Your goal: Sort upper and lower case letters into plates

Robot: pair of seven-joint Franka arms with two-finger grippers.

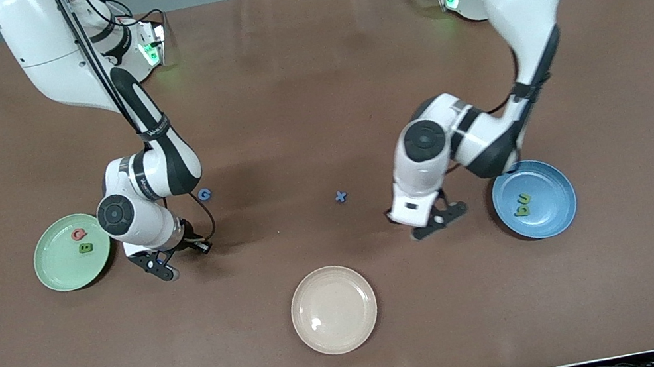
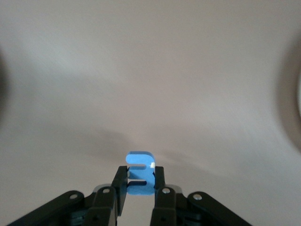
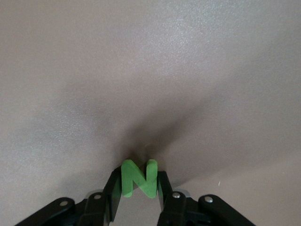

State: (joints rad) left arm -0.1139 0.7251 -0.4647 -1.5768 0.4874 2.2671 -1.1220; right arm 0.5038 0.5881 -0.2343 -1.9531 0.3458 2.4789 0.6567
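The mint green plate [image 1: 56, 271] lies at the right arm's end and holds a red letter [image 1: 80, 234] and a green letter B [image 1: 85, 248]. Beside it, low over the table, my right gripper [image 1: 165, 266] is closing on a green letter N [image 3: 138, 179]. At the left arm's end, the blue plate [image 1: 552, 221] carries two green lower case letters [image 1: 522, 205]. My left gripper [image 1: 439, 221], raised beside that plate, is shut on a light blue letter [image 2: 140, 179].
A blue letter G [image 1: 204, 194] and a small blue x [image 1: 340, 196] lie loose on the brown table between the arms. A cream-beige plate [image 1: 334, 309] with nothing in it sits nearer the front camera, mid-table.
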